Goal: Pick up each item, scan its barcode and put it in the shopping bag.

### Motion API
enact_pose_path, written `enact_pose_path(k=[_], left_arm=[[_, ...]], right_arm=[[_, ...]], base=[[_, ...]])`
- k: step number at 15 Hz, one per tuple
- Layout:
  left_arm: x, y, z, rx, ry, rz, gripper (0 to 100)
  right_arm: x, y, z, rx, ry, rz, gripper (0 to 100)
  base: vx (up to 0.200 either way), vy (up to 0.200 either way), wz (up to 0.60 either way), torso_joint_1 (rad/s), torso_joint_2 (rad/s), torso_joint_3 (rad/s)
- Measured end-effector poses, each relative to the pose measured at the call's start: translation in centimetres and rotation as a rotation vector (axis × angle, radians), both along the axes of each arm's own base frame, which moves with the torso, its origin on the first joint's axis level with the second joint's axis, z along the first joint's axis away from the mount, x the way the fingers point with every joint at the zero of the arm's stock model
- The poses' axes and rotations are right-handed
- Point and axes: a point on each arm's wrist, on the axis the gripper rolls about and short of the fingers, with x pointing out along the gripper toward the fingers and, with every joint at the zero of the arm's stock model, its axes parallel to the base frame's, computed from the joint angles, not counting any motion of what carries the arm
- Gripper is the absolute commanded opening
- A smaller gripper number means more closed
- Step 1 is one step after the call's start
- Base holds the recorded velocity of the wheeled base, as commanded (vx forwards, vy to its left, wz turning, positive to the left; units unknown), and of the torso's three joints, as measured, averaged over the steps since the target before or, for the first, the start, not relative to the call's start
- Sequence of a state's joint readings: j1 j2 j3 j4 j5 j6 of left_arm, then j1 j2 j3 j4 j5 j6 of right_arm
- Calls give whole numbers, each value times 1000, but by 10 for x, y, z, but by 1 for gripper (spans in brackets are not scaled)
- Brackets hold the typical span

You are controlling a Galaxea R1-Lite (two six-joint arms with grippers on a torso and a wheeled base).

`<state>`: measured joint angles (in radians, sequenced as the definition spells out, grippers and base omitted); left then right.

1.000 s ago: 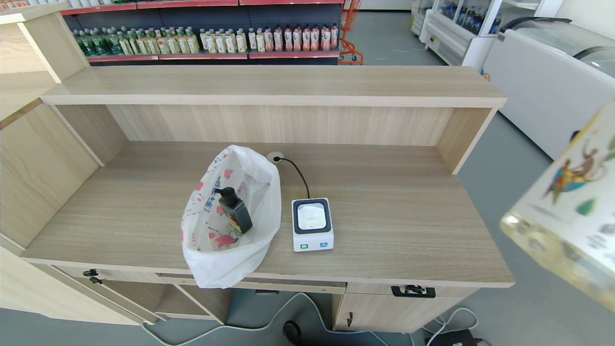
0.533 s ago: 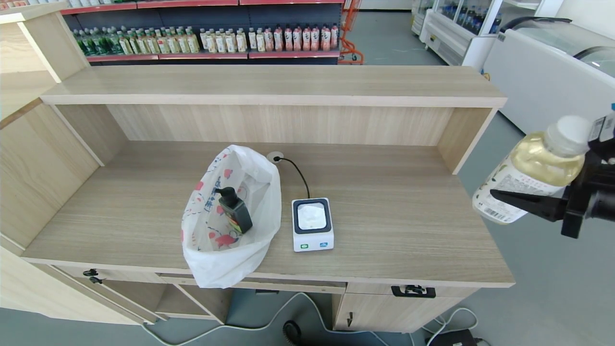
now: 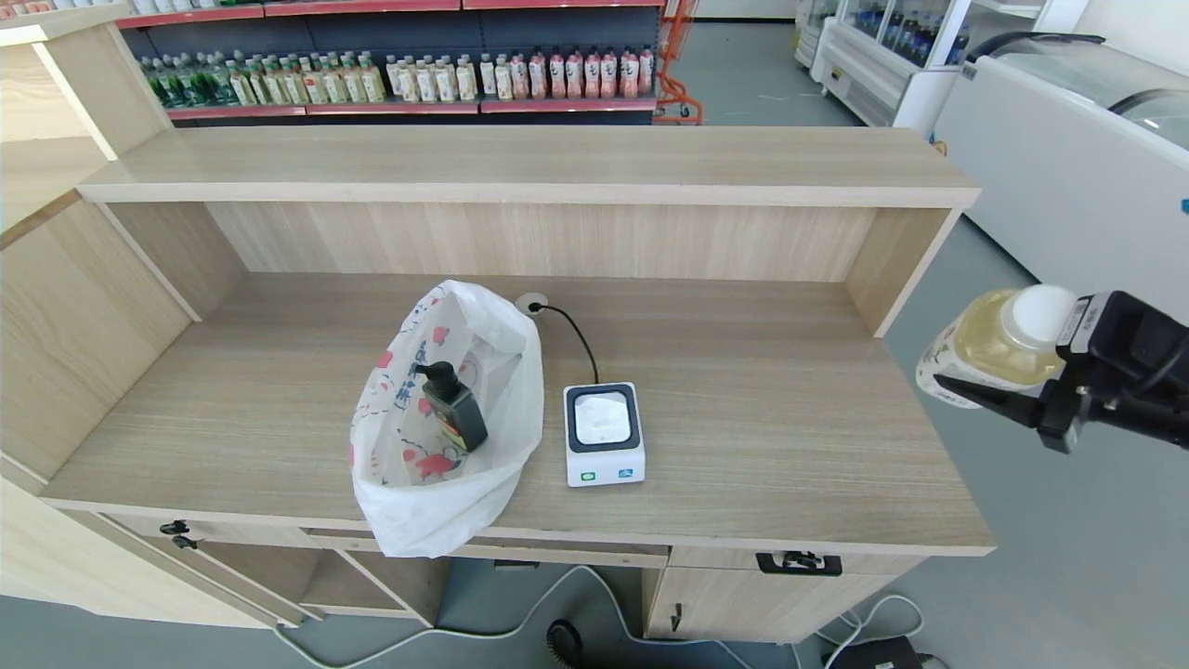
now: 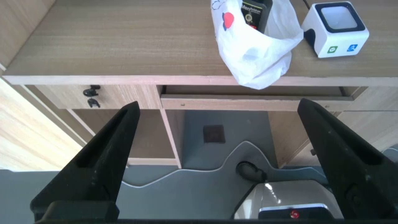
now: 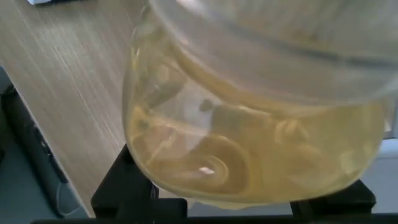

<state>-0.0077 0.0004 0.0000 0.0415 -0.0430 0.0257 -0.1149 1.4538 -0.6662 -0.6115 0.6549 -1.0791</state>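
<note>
1. Since 1.0 s ago, the drink bottle in the right end effector drops away from the head camera. It goes from a close blur at the right edge to a lower, farther spot beyond the right end of the bench.
2. Over the last 0.5 s the bottle also turns, and its white cap now points toward the head camera. The shopping bag, the scanner and the scanner's cable sit where they were.
3. Right end effector: clamped on the drink bottle, with one dark finger visible under the bottle's body. In the right wrist view the pale yellow liquid of the bottle hangs above the bench edge.
4. Left end effector: fingers wide apart and holding nothing. It hangs higher than the bench top, in front of the bench, facing the drawer fronts.
5. Done so far: one item, a dark pump bottle, lies inside the open shopping bag. The bag stands just beside the scanner, on its left.
6. In hand: the drink bottle is lifted but is well apart from the scanner window, so I judge it not yet scanned.
7. Left to do for this item: carry it over the scanner with the barcode facing down, then lower it into the bag.
8. Progress estimate: about midway, with one item bagged and one in transit.
</note>
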Motion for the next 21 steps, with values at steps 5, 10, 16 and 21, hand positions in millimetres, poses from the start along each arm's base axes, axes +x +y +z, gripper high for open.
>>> enact_pose_path(k=[5,10,16,21], left_arm=[[0,0,0,0,0,0,100],[0,0,0,0,0,0,100],[0,0,0,0,0,0,100],[0,0,0,2,0,0,100]], right_arm=[[11,20,4,-127,-220,90,0],[14,33,-2,-209,-262,151,0],[16,55,-7,-217,-293,235,0],[15,60,-9,-223,-294,259,0]], base=[[0,0,0,0,0,0],[0,0,0,0,0,0],[0,0,0,0,0,0],[0,40,0,-1,1,0]])
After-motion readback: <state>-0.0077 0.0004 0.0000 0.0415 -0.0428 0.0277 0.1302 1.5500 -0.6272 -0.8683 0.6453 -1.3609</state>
